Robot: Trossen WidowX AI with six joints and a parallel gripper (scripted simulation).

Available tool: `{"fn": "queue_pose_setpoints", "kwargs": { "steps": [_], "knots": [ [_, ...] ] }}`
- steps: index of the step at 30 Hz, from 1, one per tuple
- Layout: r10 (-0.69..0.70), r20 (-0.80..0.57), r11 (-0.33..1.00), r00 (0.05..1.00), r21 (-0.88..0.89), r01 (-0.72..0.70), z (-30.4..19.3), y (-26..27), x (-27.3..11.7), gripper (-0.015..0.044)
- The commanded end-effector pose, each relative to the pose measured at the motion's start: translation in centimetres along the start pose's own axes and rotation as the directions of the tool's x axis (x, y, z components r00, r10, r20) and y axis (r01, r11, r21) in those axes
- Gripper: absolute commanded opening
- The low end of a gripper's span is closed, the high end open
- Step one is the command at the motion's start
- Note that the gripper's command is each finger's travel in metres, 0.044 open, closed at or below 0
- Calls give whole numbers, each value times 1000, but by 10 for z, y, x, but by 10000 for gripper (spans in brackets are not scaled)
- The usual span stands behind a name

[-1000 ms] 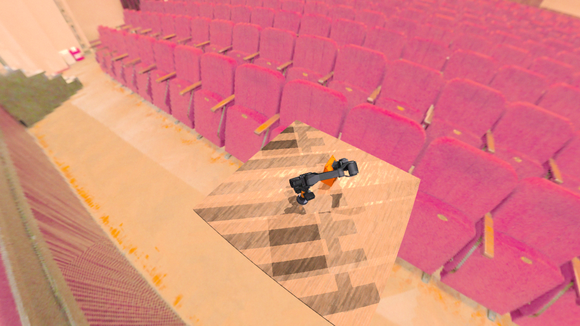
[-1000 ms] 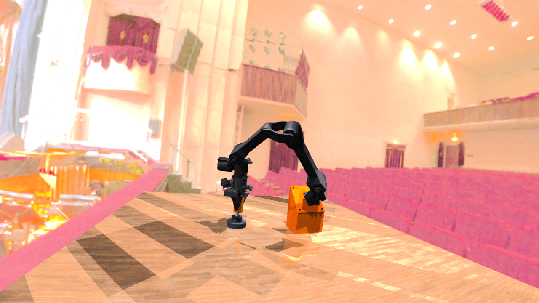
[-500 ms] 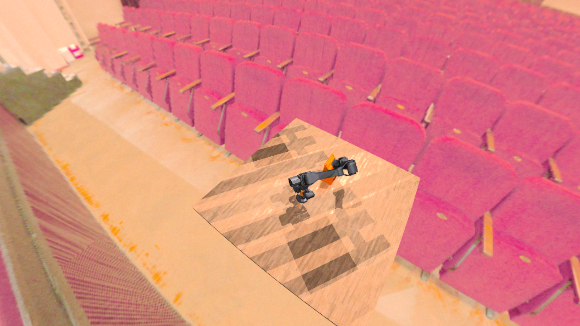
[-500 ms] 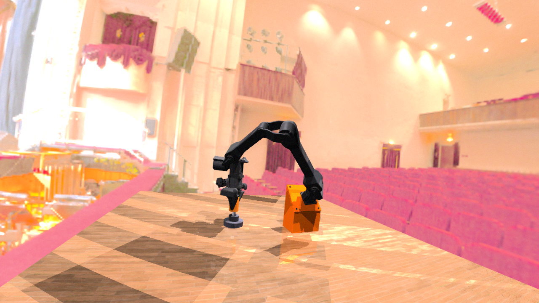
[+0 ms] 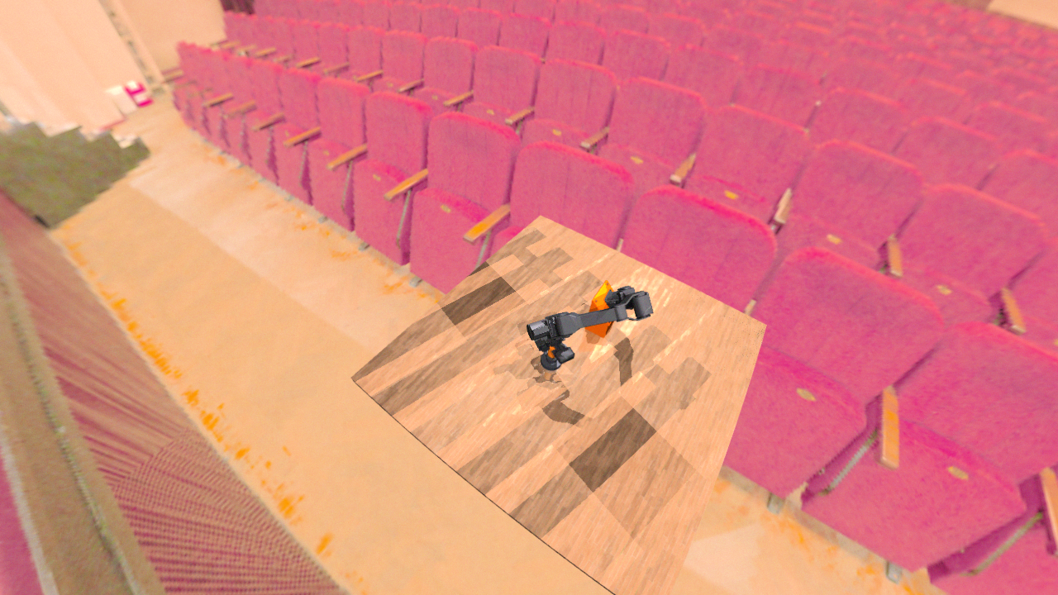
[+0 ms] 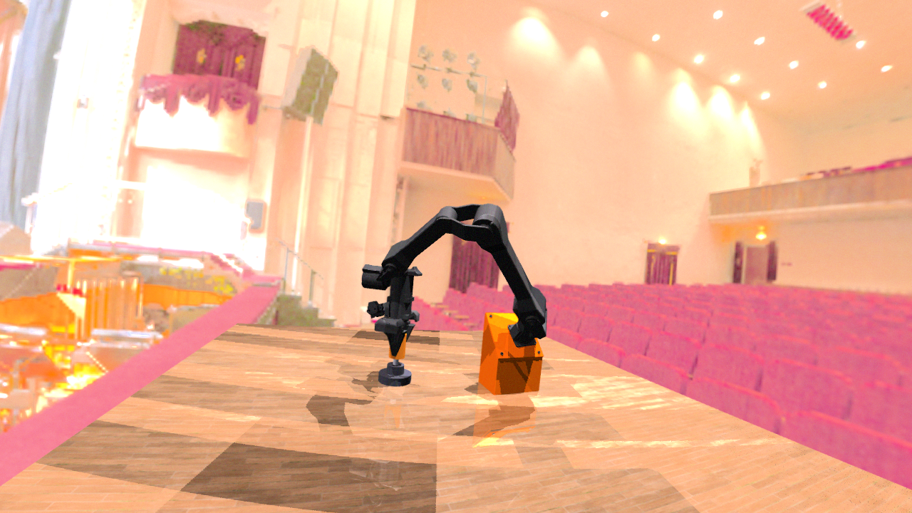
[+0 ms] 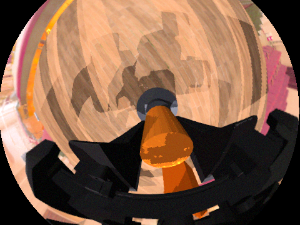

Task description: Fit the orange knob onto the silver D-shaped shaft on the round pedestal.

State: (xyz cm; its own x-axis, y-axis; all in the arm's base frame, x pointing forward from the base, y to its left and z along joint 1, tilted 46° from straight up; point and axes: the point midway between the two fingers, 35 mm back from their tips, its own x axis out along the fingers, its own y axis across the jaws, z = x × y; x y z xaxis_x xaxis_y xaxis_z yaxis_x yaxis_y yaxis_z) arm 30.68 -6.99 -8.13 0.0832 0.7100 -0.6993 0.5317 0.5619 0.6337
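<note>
The orange knob is between the fingers of my gripper, which is shut on it. The knob is roughly upright over the round dark pedestal. In the exterior view a short length of the silver shaft shows between the knob's lower end and the pedestal, so the knob is not against the pedestal. I cannot tell whether the shaft's tip is inside the hole. The hole and both flat sides are hidden. In the wrist view the knob covers the shaft.
An orange box-shaped block stands at the arm's base, to the right of the pedestal in the exterior view. The arm arches above the wooden table. Patchy shadows cross the table around the pedestal.
</note>
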Motion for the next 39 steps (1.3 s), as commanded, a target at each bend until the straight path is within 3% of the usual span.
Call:
{"fn": "queue_pose_setpoints", "kwargs": {
  "steps": [1, 31, 39],
  "knots": [
    [1, 5, 1000, 1000, -3, -1, 1, -1, -1, 0],
    [1, 5, 1000, 1000, -3, -1, -1, -2, -3, 0],
    [1, 5, 977, 1000, -211, 0, 2, -2, -1, 0]
  ]
}}
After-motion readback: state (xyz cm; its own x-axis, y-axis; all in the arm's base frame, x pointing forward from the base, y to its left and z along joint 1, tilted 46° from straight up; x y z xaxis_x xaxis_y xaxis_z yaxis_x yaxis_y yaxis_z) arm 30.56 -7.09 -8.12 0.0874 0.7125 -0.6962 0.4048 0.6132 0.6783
